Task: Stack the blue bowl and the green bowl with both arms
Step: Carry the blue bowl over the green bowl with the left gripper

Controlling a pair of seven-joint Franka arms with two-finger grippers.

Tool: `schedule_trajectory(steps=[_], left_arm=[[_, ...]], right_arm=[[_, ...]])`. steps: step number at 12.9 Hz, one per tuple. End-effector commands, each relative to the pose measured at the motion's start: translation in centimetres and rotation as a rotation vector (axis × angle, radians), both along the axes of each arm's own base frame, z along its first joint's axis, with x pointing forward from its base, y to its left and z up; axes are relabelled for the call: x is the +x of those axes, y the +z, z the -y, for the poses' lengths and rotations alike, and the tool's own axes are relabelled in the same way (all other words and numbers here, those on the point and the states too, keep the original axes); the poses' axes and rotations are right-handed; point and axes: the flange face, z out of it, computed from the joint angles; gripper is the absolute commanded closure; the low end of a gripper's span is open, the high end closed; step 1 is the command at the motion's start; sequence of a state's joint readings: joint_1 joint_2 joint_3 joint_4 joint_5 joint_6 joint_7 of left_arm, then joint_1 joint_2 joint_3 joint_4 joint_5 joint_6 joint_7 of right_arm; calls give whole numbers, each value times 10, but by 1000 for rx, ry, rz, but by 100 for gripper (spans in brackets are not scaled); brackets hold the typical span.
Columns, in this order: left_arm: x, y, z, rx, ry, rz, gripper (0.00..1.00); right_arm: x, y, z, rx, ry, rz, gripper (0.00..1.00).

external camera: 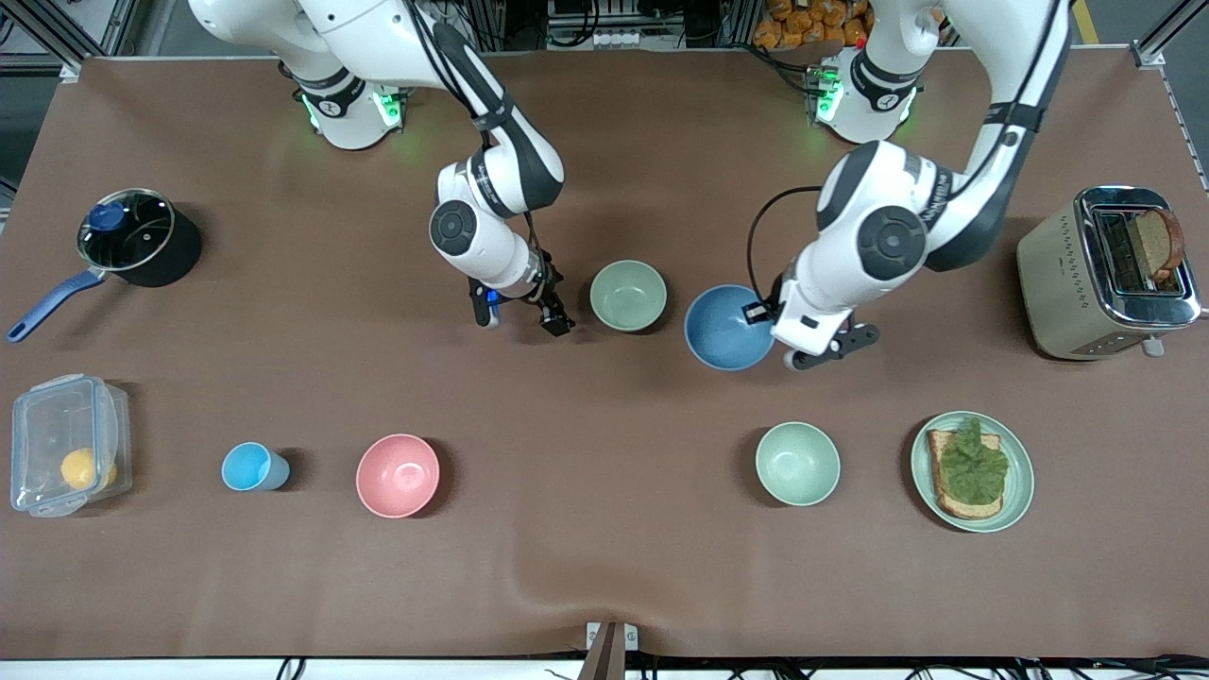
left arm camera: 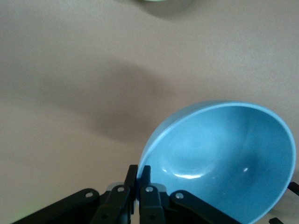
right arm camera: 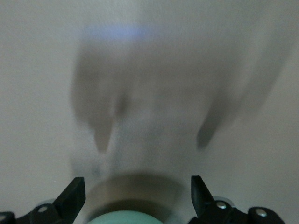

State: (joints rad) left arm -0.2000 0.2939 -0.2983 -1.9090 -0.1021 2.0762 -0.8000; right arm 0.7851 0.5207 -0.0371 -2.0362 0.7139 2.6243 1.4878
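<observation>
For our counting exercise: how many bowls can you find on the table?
4. The green bowl sits mid-table; the blue bowl is beside it, gripped at its rim by the left gripper; the pink bowl and mint bowl lie nearer the front camera.

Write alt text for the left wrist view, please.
The left hand, fingers pinched shut on the rim, holds the blue bowl tilted above the brown table, its glossy inside facing the camera. A sliver of a green bowl shows at the frame edge.
</observation>
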Motion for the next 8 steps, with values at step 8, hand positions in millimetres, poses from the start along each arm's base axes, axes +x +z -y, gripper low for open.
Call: schedule_trajectory(steps=[8], left_arm=[[-71, -27, 76, 2, 57, 38, 100]], right_arm=[[3, -6, -23, 55, -60, 0, 0]])
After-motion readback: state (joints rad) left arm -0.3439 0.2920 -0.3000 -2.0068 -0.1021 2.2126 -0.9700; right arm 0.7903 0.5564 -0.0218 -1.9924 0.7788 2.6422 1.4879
